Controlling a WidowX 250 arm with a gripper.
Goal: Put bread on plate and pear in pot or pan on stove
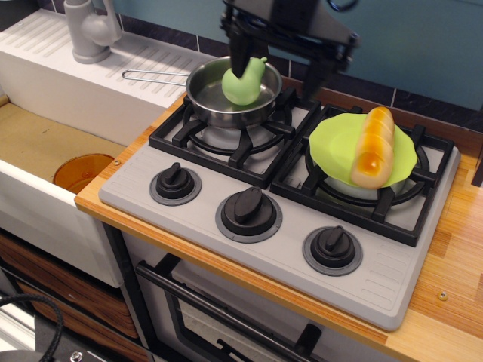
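The light-green pear [243, 81] lies inside the steel pan [205, 100], which stands on the left burner of the grey stove [264, 253]; the pan's wire handle [151, 74] points left. The bread [374, 146] lies across the lime-green plate [332, 142] on the right burner. My black gripper [281, 62] hangs above the pan's back right edge, jaws wide open and empty. One finger [240, 51] is just above the pear, and the other is over the gap between the burners.
An orange round cup [81, 172] sits in the sink at the left. A grey faucet [89, 30] stands on the white drainboard behind it. Three black knobs [247, 211] line the stove front. The wooden counter [453, 256] runs along the right.
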